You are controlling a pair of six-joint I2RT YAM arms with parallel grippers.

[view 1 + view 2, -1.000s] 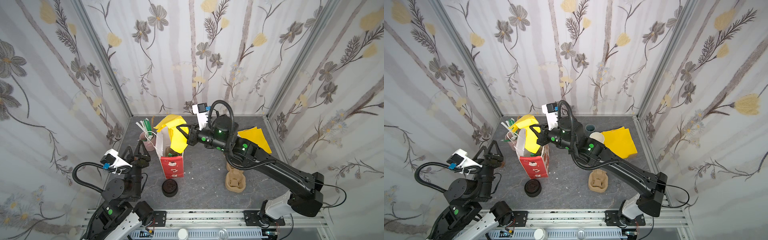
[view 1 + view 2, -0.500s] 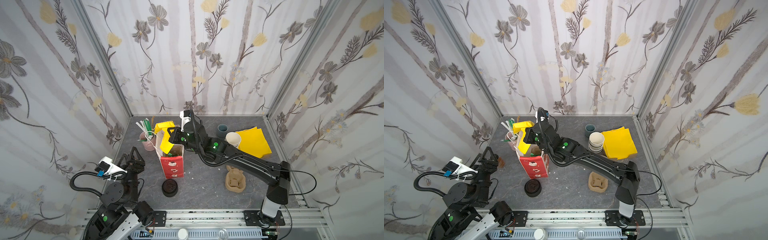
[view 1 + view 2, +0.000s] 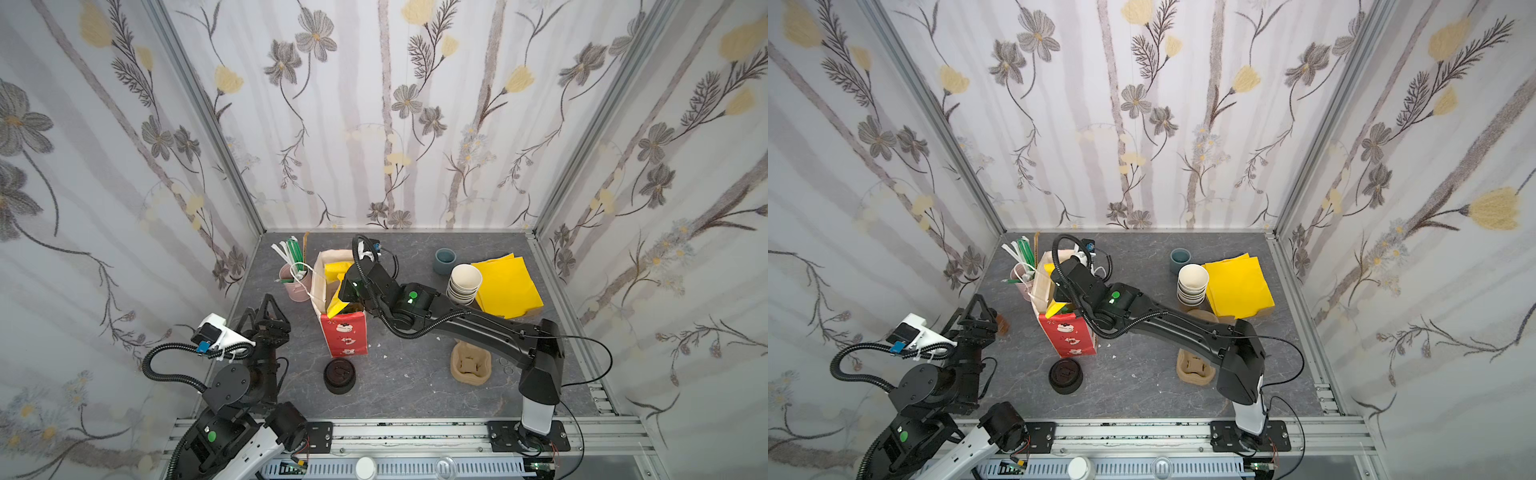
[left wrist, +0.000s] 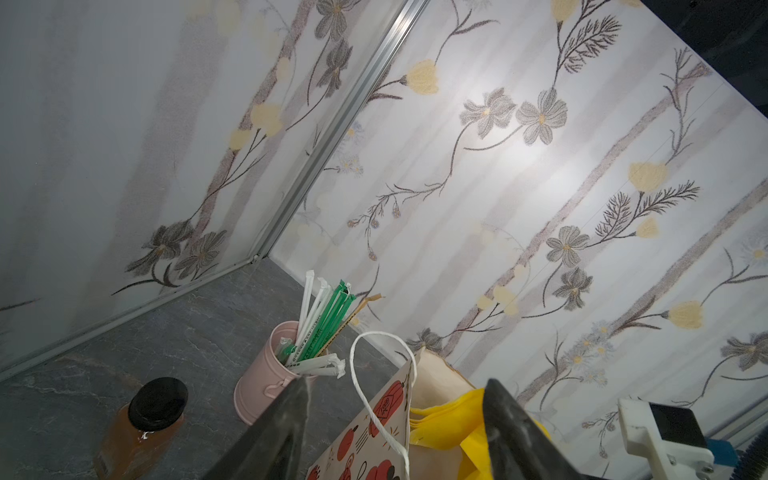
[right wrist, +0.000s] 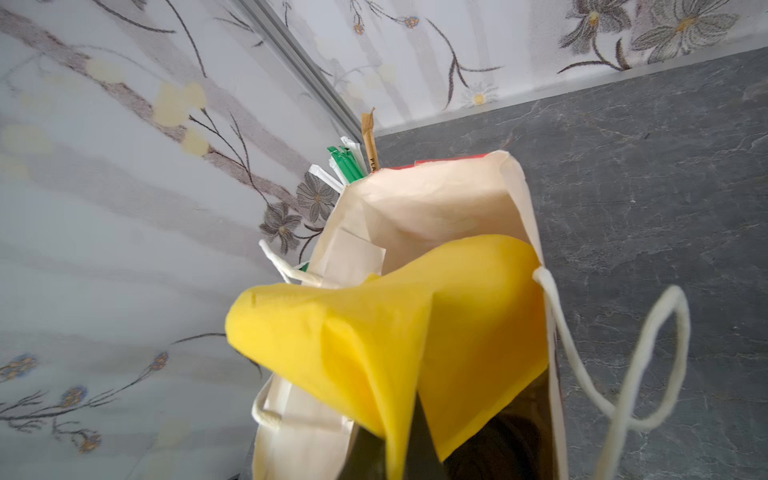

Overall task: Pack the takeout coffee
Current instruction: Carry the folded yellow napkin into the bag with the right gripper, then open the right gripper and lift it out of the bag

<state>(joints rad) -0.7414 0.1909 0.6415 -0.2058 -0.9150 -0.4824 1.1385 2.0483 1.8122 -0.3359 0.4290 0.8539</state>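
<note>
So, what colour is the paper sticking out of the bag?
The paper is bright yellow, plain with no pattern; the right wrist view shows it best.

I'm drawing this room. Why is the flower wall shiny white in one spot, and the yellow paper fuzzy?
Left wrist view: a light glares off the wallpaper. Right wrist view: the yellow napkin is very close to the camera, probably out of focus.

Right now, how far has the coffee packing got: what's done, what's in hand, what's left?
Done: the red paper bag stands open. In hand: the right pincer is shut on a yellow napkin in the bag's mouth. Left: the capped coffee cup stands outside the bag by the left wall, ungripped; the left pincer is open and empty. Something dark sits under the napkin, unidentifiable.
</note>
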